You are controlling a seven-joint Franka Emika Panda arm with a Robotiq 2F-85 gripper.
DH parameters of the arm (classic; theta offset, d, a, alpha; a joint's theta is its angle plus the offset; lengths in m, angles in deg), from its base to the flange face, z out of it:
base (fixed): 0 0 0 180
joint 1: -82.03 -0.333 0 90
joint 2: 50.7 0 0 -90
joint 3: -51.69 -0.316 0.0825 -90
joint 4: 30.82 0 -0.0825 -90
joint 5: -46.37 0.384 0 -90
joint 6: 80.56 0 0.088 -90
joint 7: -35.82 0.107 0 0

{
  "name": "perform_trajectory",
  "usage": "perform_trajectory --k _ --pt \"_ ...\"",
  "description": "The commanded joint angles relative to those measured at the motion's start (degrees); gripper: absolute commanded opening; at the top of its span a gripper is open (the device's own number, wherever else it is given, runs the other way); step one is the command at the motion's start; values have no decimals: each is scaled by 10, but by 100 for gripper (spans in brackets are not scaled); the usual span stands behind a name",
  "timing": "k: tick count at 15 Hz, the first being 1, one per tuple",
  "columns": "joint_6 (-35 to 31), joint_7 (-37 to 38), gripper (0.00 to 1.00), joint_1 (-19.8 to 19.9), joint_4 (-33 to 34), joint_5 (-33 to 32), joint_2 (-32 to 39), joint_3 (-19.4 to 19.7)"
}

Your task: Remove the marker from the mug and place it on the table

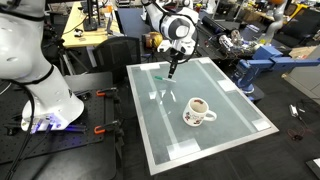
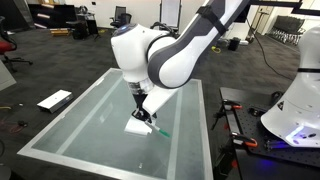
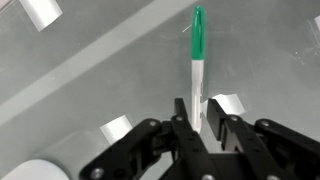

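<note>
My gripper (image 1: 171, 70) hangs low over the far part of the table (image 1: 235, 125), well away from the mug. It is opening around the white barrel of the marker (image 3: 199, 80), whose green cap points away from the jaws. In both exterior views the marker sticks out from the fingers, and its green end (image 1: 158, 79) (image 2: 161, 132) sits at or just above the tabletop (image 2: 70, 130). The white mug (image 1: 198, 111) with its dark pattern stands upright near the middle of the table; its inside looks light beige and nothing sticks out of it. The arm hides the mug in the exterior view from the robot's side.
White tape squares lie on the table, one just under the gripper (image 2: 138, 126) and others in the wrist view (image 3: 228, 103) (image 3: 118, 128). Cluttered workbenches (image 1: 245, 45) and a blue stand (image 1: 262, 66) lie beyond the table. A white robot base (image 1: 40, 90) stands beside it.
</note>
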Motion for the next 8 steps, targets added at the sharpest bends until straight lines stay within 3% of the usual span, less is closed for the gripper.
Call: perform_trajectory --k 1,6,8 --pt "30 -11 61 -12 27 23 10 13" --pt "22 0 98 -21 13 17 -14 18" --pt "16 4 100 -25 1 13 -31 19"
